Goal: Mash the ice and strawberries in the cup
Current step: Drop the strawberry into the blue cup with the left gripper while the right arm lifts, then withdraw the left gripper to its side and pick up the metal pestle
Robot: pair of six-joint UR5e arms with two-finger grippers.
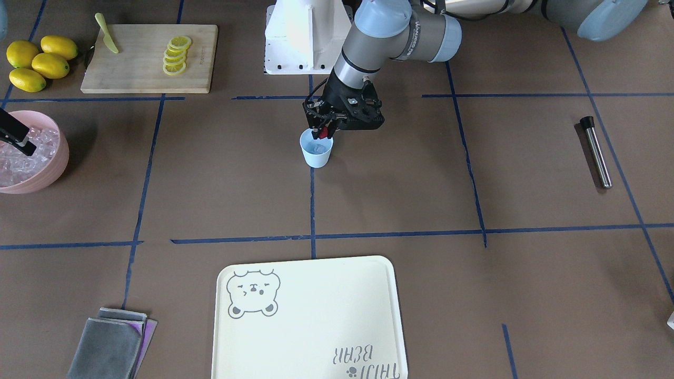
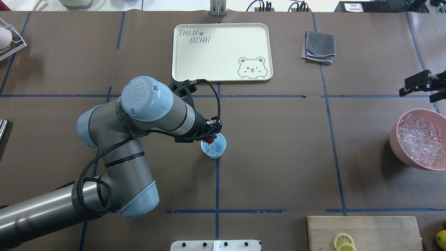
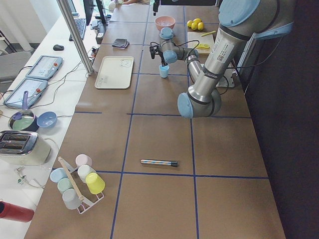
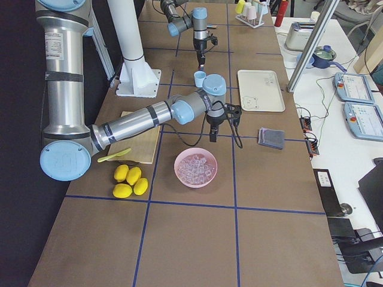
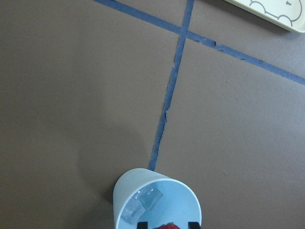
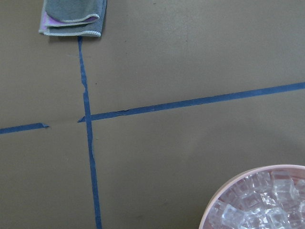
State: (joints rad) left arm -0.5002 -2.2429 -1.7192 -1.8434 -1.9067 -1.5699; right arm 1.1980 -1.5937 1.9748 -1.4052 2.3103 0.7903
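Note:
The pale blue cup (image 1: 317, 153) stands upright at the table's middle on a blue tape line. Clear ice (image 5: 143, 200) cubes lie at its bottom. My left gripper (image 2: 209, 139) hangs just over the cup's rim, shut on the small red strawberry (image 1: 327, 130). In the left wrist view the strawberry (image 5: 167, 226) barely shows between the fingertips at the bottom edge, above the cup (image 5: 188, 205). My right gripper (image 2: 416, 96) hovers beside the pink bowl (image 2: 395, 139) of ice, with its fingers apart and nothing in them.
A metal muddler rod (image 1: 597, 152) lies on my left side of the table. A cream bear tray (image 2: 223, 52) and folded grey cloths (image 2: 318, 47) sit at the far edge. A cutting board (image 1: 150, 58) with lemon slices and whole lemons (image 1: 37, 60) is near my right.

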